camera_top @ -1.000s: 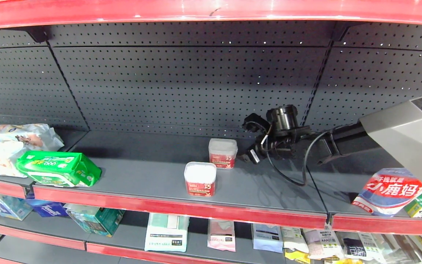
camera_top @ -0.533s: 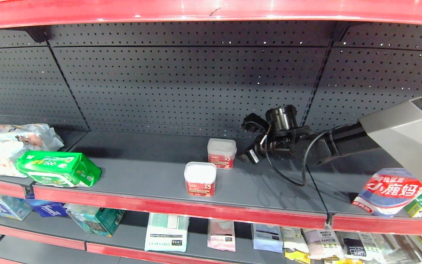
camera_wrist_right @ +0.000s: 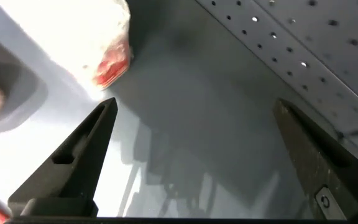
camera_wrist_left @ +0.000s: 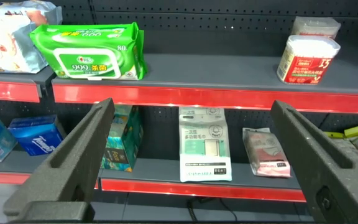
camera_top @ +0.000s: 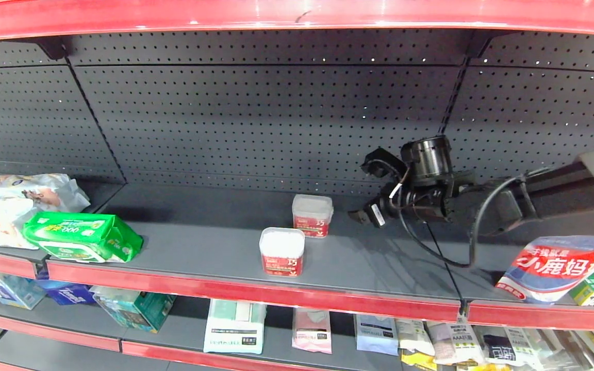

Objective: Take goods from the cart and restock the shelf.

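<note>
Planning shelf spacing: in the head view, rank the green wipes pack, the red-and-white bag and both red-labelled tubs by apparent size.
1. Red-and-white bag, green wipes pack: too close to rank.
2. Front tub, slightly larger, but nearer.
3. Back tub.

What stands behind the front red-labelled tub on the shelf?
A second tub of the same kind stands behind it, slightly rightward and apart, then the perforated back panel. In the left wrist view the front tub covers the second tub's lower part.
</note>
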{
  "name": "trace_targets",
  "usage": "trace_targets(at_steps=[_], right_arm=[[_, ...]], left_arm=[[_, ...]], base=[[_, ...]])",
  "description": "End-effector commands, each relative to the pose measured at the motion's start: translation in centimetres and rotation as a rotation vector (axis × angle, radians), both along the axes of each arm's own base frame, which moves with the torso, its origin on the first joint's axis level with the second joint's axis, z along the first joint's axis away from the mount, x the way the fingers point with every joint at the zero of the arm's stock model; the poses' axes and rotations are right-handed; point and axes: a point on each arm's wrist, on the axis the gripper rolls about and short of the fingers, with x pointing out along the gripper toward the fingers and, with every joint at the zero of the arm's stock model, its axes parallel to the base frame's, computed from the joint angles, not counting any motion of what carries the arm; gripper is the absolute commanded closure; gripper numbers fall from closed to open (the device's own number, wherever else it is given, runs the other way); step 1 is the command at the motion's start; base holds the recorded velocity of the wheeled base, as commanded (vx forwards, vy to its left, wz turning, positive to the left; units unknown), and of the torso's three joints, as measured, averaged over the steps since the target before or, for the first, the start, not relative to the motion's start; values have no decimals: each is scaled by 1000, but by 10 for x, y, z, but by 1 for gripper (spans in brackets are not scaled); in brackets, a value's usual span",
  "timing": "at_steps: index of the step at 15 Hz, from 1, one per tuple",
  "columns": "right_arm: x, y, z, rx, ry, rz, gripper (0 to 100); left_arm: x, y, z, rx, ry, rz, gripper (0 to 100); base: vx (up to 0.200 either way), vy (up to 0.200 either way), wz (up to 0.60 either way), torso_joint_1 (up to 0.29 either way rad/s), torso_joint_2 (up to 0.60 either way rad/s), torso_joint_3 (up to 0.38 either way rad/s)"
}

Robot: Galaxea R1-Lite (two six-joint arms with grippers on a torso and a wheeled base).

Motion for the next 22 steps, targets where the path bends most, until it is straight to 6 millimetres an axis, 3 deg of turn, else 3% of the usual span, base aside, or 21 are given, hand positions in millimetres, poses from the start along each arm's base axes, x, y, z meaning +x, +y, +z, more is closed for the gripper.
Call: trace_targets(at_steps=[1,2,3,5,9,11,12,14,17,20,21,22], right_arm=[[-27,-17,40,59,-75,-41,0],[-32,-19,46,74,-88,-45,0],[-48,-26,57,92,-113,-49,0],[-74,-40,61,102,-112,-79,0],[-113,-66,85,192,-213,-173,0],[-158,-97,97,215,-283,-231,0],[-168,-104,96,220,-296,-246,0],[-235,-135,84,239,-377,-314,0],[-305,-153,46,245,-469,-352,0],[-342,-157,12,313,-536,-348,0],[-356,-160,-10,295,-549,-370,0],[-361,-160,-17,297,-546,-362,0]], left_arm=[[0,0,0,0,0,0,0],[0,0,0,0,0,0,0],[0,0,0,-2,0,0,0],[0,0,0,0,0,0,0],[0,0,0,0,0,0,0],[0,0,0,0,0,0,0],[0,0,0,0,0,0,0],[0,0,0,0,0,0,0],[0,0,0,0,0,0,0],[0,0,0,0,0,0,0],[0,0,0,0,0,0,0],[0,0,0,0,0,0,0]], base=[[0,0,0,0,0,0],[0,0,0,0,0,0],[0,0,0,0,0,0],[0,0,0,0,0,0],[0,0,0,0,0,0],[0,0,0,0,0,0],[0,0,0,0,0,0],[0,0,0,0,0,0],[0,0,0,0,0,0],[0,0,0,0,0,0],[0,0,0,0,0,0],[0,0,0,0,0,0]])
